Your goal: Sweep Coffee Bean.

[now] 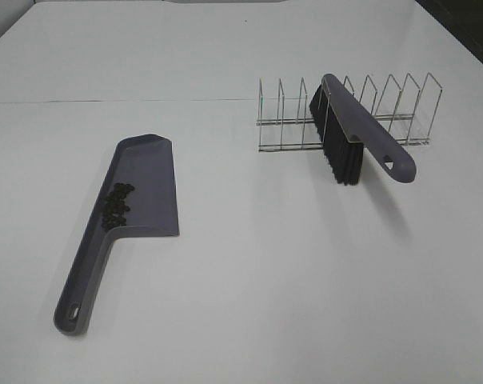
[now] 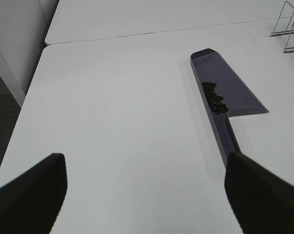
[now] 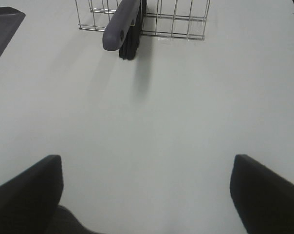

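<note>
A purple dustpan (image 1: 141, 188) lies flat on the white table at the left, handle toward the front. The coffee beans (image 1: 117, 204) sit in a dark cluster inside the pan near its handle; they also show in the left wrist view (image 2: 214, 97) on the dustpan (image 2: 229, 90). A purple brush (image 1: 349, 132) with black bristles rests tilted in a wire rack (image 1: 345, 112) at the right; the right wrist view shows the brush (image 3: 121, 27) too. My left gripper (image 2: 144, 195) is open and empty, well short of the dustpan. My right gripper (image 3: 147, 195) is open and empty, short of the brush.
The wire rack (image 3: 147, 19) has several upright dividers. A seam (image 1: 113, 101) between two tables runs across the back. The table's left edge (image 2: 27, 92) drops to a dark floor. Neither arm shows in the exterior high view.
</note>
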Controlling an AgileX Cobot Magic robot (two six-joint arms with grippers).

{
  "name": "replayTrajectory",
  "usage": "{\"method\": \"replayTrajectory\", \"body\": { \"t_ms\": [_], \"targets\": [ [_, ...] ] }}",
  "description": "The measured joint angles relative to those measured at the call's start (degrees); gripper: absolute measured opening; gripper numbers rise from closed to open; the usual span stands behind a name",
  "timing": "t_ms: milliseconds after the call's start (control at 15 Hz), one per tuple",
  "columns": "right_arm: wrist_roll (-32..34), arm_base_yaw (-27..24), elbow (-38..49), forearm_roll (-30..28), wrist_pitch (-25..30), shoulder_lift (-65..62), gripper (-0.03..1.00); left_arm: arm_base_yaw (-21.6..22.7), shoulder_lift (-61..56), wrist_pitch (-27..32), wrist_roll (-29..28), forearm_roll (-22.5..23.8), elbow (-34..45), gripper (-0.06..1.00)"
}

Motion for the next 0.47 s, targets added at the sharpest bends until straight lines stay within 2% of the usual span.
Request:
{"method": "replayTrajectory", "body": {
  "t_ms": [467],
  "targets": [
    [0.1,0.0,0.0,0.0,0.0,0.0,0.79,0.0,0.0,0.0,0.0,0.0,0.0,0.81]
  ]
}}
